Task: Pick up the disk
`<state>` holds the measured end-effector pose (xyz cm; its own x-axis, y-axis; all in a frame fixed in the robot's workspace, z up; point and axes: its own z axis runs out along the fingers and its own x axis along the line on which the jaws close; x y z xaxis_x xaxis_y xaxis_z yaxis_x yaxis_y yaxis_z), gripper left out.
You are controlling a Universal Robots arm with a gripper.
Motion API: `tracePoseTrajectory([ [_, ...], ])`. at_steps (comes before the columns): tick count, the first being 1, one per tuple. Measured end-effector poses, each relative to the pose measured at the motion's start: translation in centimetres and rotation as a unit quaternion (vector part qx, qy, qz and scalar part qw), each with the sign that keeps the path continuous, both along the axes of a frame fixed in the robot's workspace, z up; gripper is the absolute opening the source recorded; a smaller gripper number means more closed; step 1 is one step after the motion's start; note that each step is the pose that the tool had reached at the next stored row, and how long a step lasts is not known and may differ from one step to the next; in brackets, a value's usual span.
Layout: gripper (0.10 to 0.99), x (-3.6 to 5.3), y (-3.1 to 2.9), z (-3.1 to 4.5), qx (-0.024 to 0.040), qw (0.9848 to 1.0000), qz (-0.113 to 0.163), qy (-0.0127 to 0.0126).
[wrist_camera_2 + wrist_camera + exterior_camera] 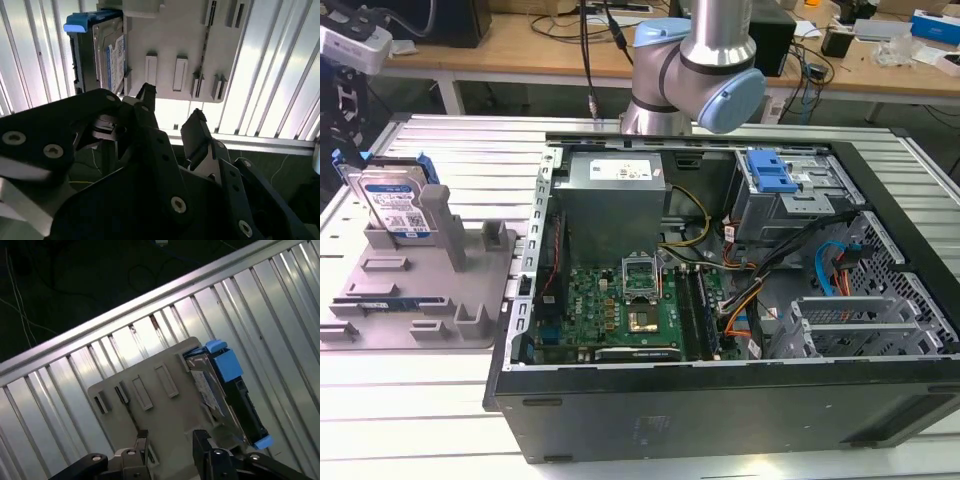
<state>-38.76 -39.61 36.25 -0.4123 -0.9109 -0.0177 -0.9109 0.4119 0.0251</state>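
Exterior view first: I saw the disk (392,205) standing upright on its edge in the grey holder stand (420,300), label side facing the camera, with blue rails along its edges. The stand sat on the slatted metal table (440,140) at the exterior view's left, just beside the open computer case (720,400). Inside the case I noted the green motherboard (620,310), the grey power supply (615,200) and a blue drive caddy (769,172) near the far wall. The arm (690,60) rose behind the case.

Second wrist view: the gripper (171,107) was spread wide, nothing between its fingers (146,95) but bare air over the holder stand (175,30). The disk (107,55) was seated in its slot, off to one side of the fingers – no contact.

First wrist view agreed: the gripper (170,440) hung spread above the holder stand (165,410), and the disk (225,390) stood at the stand's edge, clear of both fingers. I could see its blue rail and the printed label – the disk was not yet picked up. The slatted table (60,405) ran under everything.
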Motion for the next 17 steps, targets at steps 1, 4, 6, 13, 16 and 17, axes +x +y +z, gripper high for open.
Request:
tracePoseTrajectory([
  [1, 0.482, 0.0, 0.0, 0.0, 0.0, 0.9999, 0.012, 0.0],
  [4, 0.482, 0.0, 0.0, 0.0, 0.0, 0.9992, 0.04, 0.0],
  [6, 0.482, 0.0, 0.02, 0.0, 0.0, 0.9983, 0.058, -0.0001],
  [13, 0.557, 0.0, 0.03, -0.03, -0.0038, 0.9944, 0.105, -0.0108],
  [16, 0.557, 0.01, 0.15, -0.13, -0.0071, 0.9922, 0.122, -0.0261],
  [17, 0.557, 0.0, 0.31, -0.18, -0.0072, 0.9917, 0.125, -0.0262],
])
